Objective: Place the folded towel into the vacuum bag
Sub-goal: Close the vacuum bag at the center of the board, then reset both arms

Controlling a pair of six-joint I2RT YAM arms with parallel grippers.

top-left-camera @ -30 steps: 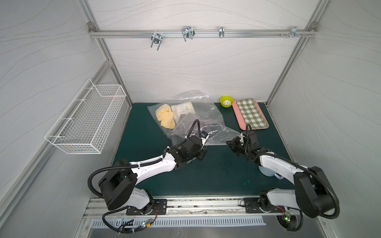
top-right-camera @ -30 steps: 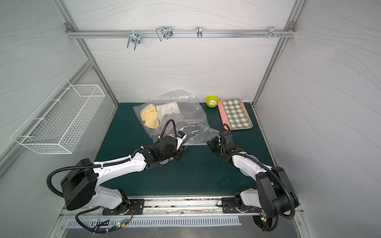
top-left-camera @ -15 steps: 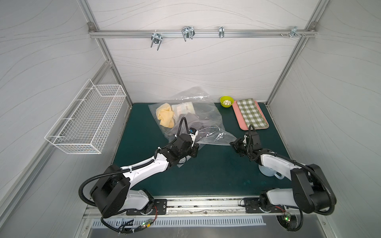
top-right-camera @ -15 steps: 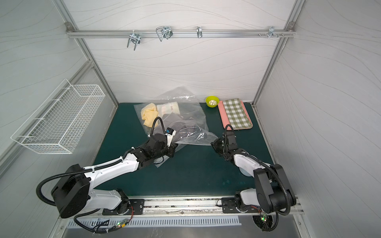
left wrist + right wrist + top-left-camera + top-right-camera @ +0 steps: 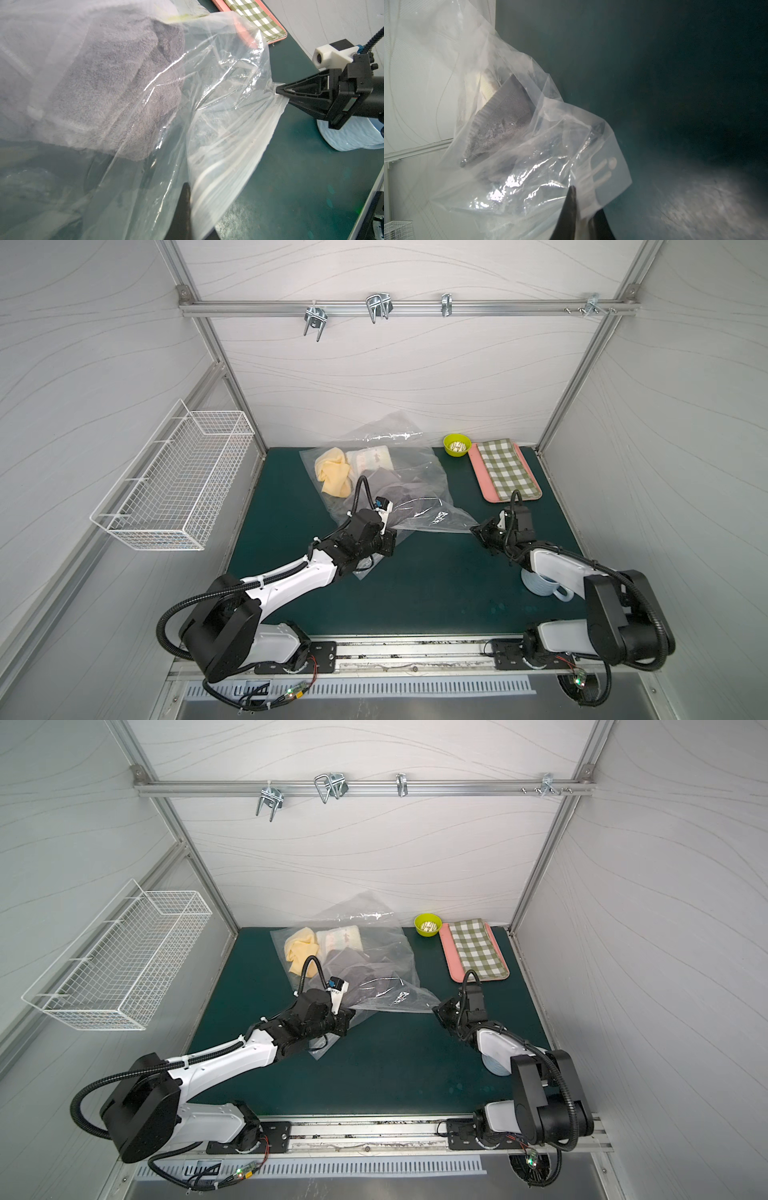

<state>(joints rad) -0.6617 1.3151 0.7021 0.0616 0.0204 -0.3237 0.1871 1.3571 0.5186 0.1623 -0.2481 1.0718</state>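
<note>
- Grey towel (image 5: 108, 83) sits inside the vacuum bag (image 5: 415, 472), close to its mouth.
- Right gripper (image 5: 277, 91) pinches the zip-strip corner; left gripper (image 5: 392, 540) is closed on the mouth film.
- I judge the best move is to open both grippers, let go of the bag and avoid tearing the film.

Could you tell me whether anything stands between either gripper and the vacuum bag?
Nothing visible does: the left gripper and right gripper are each shut on the edge of the bag, and the grey towel lies inside it.
</note>
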